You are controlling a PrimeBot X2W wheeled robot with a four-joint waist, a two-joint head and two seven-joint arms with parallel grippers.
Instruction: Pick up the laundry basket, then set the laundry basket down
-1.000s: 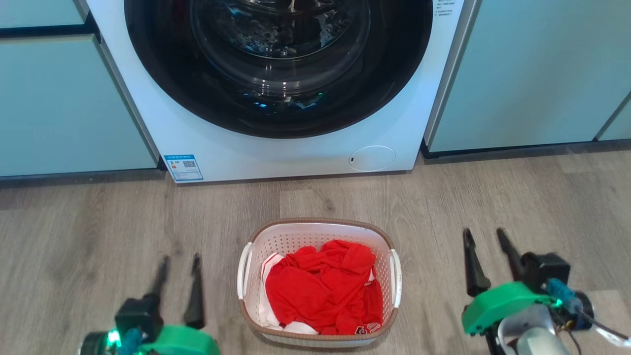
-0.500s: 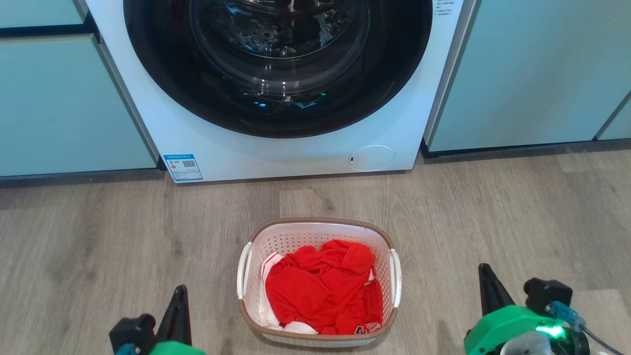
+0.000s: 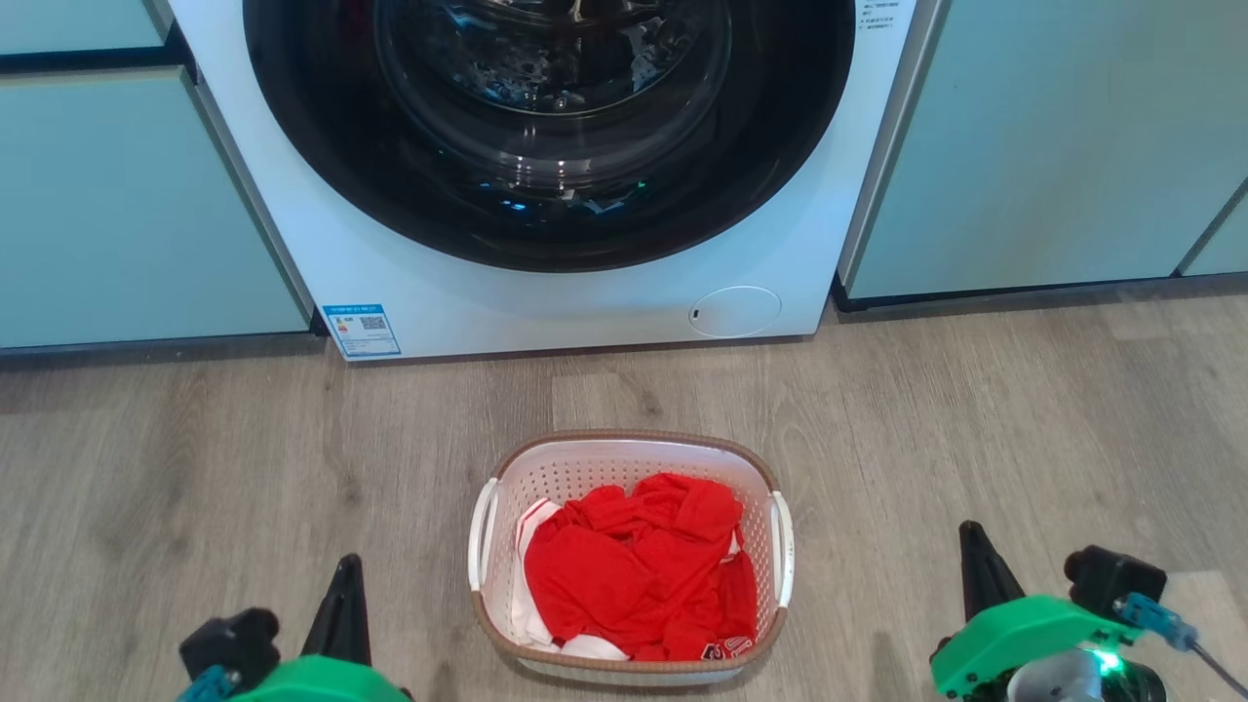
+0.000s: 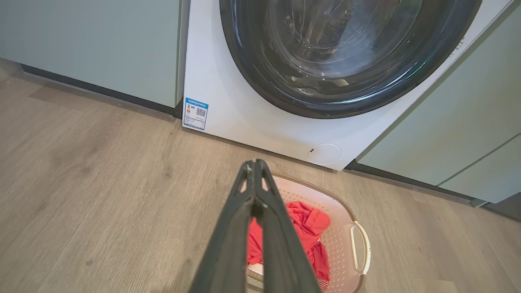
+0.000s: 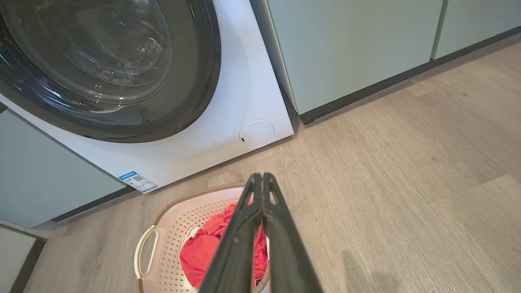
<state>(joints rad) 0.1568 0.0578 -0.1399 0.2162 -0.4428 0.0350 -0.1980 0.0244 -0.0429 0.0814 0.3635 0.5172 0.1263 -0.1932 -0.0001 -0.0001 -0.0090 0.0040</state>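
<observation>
On the wooden floor before the washing machine stood the laundry basket, red clothing heaped inside it. The left pincer and the right pincer hung to either side of it, apart from its handles, each with fingers pressed together on nothing.

Wooden floor lay bare to the left and right of the laundry basket, leaving open passage along both its sides. The washing machine and cabinets walled the floor's far edge. Heaped red clothing filled the basket's inside.
</observation>
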